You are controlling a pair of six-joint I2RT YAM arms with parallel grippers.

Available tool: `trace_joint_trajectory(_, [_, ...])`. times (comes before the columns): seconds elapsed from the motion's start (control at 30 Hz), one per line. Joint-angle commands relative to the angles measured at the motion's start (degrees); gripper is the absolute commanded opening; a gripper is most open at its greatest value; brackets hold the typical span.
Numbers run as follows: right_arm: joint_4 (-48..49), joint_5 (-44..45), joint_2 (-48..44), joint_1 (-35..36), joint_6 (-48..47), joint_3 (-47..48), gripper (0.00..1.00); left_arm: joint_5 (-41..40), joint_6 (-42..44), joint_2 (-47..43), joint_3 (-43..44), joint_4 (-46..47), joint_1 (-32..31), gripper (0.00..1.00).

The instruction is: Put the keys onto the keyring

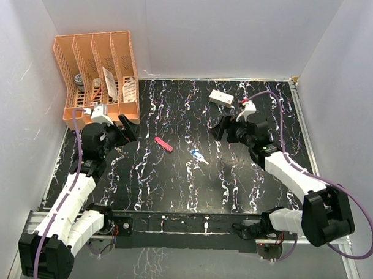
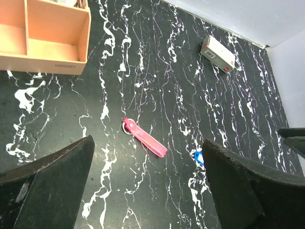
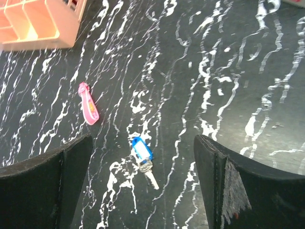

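Note:
A pink strap with a small metal ring at one end, the keyring (image 1: 163, 145) (image 2: 144, 138) (image 3: 89, 104), lies flat on the black marbled table. Just to its right lies a silver key on a blue tag (image 1: 199, 156) (image 3: 143, 151); in the left wrist view only the tag's blue edge (image 2: 198, 157) shows beside a finger. My left gripper (image 1: 127, 131) hovers left of the strap, open and empty, its fingers (image 2: 52, 186) wide apart. My right gripper (image 1: 222, 130) hovers right of the key, open and empty, with its fingers (image 3: 224, 181) spread on either side of the key in its view.
An orange slotted organizer (image 1: 97, 75) (image 2: 47, 38) holding small items stands at the back left. A white rectangular box (image 1: 221, 98) (image 2: 218, 54) lies at the back, right of centre. White walls enclose the table on three sides.

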Motion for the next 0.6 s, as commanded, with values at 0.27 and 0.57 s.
trace_joint_trajectory(0.27, [4.23,3.38,16.11,19.38,-4.36,10.00,0.83,-0.89,-6.50,0.00,-2.83,0.77,-0.21,0.95])
trace_joint_trajectory(0.57, [2.97,10.88,32.26,28.82,-11.05,23.35,0.84,-0.90,-6.30,0.42,-3.52,1.61,-0.38,0.96])
